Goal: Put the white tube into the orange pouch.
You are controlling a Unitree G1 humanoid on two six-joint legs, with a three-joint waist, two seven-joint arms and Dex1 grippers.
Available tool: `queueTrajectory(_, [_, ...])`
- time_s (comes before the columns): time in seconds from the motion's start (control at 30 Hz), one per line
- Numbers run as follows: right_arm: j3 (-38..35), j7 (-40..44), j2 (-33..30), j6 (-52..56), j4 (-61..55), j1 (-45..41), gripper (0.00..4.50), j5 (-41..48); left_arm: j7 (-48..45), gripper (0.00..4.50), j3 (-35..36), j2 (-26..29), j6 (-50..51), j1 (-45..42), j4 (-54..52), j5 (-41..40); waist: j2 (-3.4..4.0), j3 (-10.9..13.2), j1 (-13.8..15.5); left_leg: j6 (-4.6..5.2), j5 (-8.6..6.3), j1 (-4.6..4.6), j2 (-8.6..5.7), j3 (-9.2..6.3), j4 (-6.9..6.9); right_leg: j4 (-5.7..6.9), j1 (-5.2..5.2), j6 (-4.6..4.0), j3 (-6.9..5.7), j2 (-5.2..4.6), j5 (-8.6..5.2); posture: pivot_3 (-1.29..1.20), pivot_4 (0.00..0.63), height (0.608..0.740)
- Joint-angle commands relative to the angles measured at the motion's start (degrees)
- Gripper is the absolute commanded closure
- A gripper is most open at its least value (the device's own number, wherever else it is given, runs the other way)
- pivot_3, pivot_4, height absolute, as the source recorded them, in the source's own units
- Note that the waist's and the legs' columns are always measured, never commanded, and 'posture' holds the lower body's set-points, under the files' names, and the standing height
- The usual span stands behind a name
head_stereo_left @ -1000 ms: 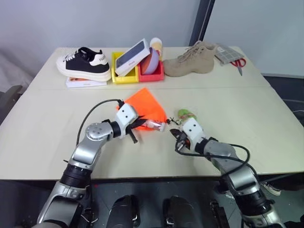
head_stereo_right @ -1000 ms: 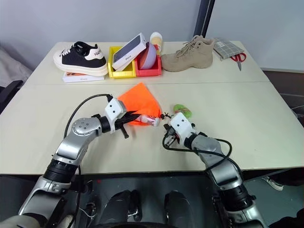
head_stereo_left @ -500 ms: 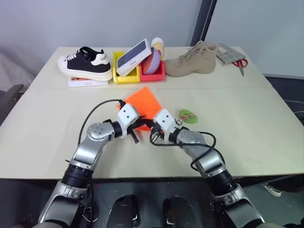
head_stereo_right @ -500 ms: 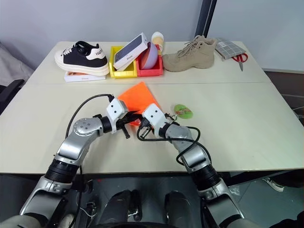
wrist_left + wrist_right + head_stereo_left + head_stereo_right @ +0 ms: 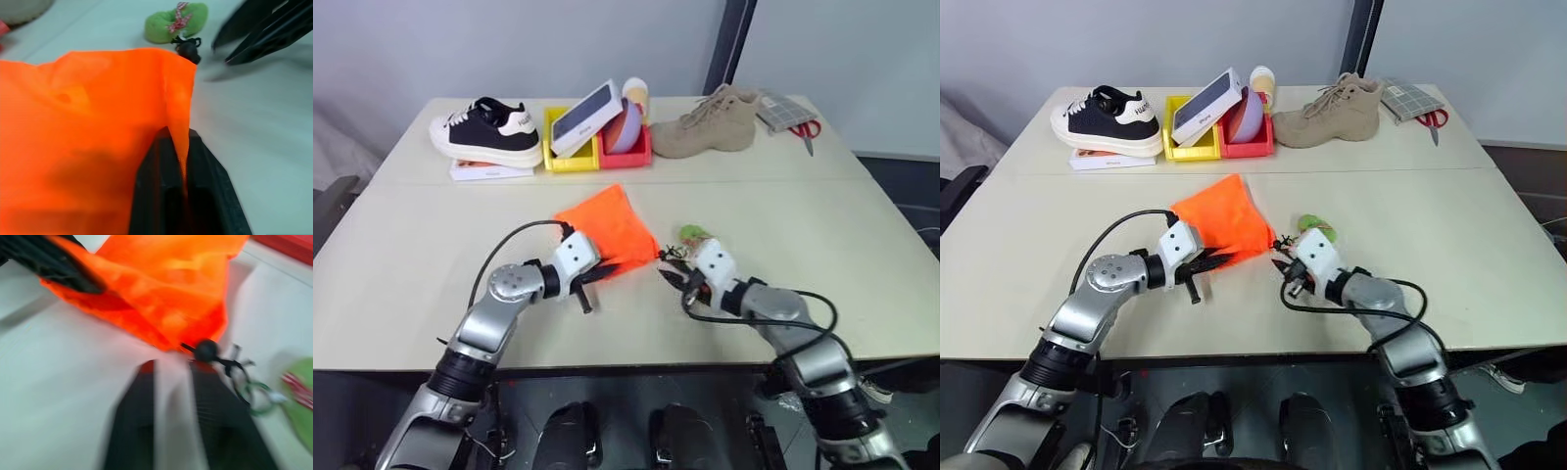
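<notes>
A black-and-white sneaker [image 5: 487, 129] sits at ten o'clock on a flat box [image 5: 489, 170]; yellow [image 5: 570, 157] and red bins [image 5: 626, 155] at twelve; tan boot [image 5: 717, 121] and scissors [image 5: 806, 131] — one to two o'clock.

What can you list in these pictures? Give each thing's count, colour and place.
pouch: 1, orange, mid table, edge pinched by left gripper
green tag: 1, green, right of pouch
sneaker: 1, black and white, far left, on a flat white box
bins: 2, yellow and red, far middle
phone box: 1, white, tilted across bins
bowl: 1, lilac, in red bin
boot: 1, tan, far right
scissors: 1, red handles, far right corner
left gripper: black, closed on pouch edge
right gripper: black, open, near pouch corner
</notes>
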Motion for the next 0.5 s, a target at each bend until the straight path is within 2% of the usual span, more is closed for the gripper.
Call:
queueTrajectory(0.03, [-3.6, -0.8, -1.6, -0.8, 0.3, -1.4, 1.54, 0.1, -2.4, 2.57, 1.1, 1.9, 1.4, 1.3, -3.0, -2.3, 0.00, 0.0, -0.1, 0.00, 0.00, 0.00, 0.00, 0.01, 0.00, 0.00, -0.01, 0.00, 0.01, 0.00, 0.00, 0.00, 0.150, 0.740])
queueTrajectory(0.1, [-3.8, -1.1, -2.1, -1.6, 1.8, -2.0, 0.45, -0.6, -2.8, 1.51, 1.4, 2.3, 1.4, 1.9, -3.9, -2.9, 0.00, 0.0, 0.0, -0.01, 0.00, 0.00, 0.01, 0.00, -0.01, 0.01, -0.03, 0.00, 0.00, 0.01, 0.00, 0.00, 0.150, 0.740])
queueTrajectory(0.13, [-3.9, -1.2, -2.3, -2.3, 3.4, -2.8, 0.06, -1.0, -2.7, 1.07, 2.6, 2.2, 2.1, 2.1, -4.3, -4.1, 0.00, 0.0, 0.0, -0.01, 0.01, 0.00, 0.01, 0.00, -0.01, 0.01, -0.03, -0.02, 0.00, 0.00, -0.01, 0.00, 0.150, 0.740])
queueTrajectory(0.3, [-3.8, -1.3, -3.2, -5.9, 12.7, -7.2, 0.06, -3.0, -2.2, 1.07, 8.6, 2.8, 4.2, 2.5, -5.1, -9.5, 0.00, 0.0, 0.0, 0.00, 0.01, -0.01, 0.00, 0.00, 0.02, 0.00, -0.02, -0.10, 0.00, -0.01, -0.05, 0.00, 0.150, 0.740])
queueTrajectory(0.47, [-3.6, -0.6, -3.8, -8.4, 19.6, -9.6, 0.06, -4.2, -1.3, 1.07, 11.3, 3.7, 3.6, 2.7, -4.8, -10.0, 0.00, 0.0, 0.1, -0.01, 0.02, -0.01, -0.01, 0.02, 0.01, 0.00, 0.00, 0.04, 0.00, 0.00, 0.01, 0.00, 0.150, 0.740])
queueTrajectory(0.5, [-3.5, -0.2, -4.0, -8.8, 21.0, -10.0, 0.29, -4.4, -1.0, 1.01, 11.9, 3.9, 3.2, 2.8, -4.5, -9.9, 0.00, 0.0, 0.1, -0.05, 0.04, -0.01, -0.01, 0.04, 0.01, 0.00, 0.00, 0.04, 0.00, 0.00, 0.01, 0.00, 0.150, 0.740])
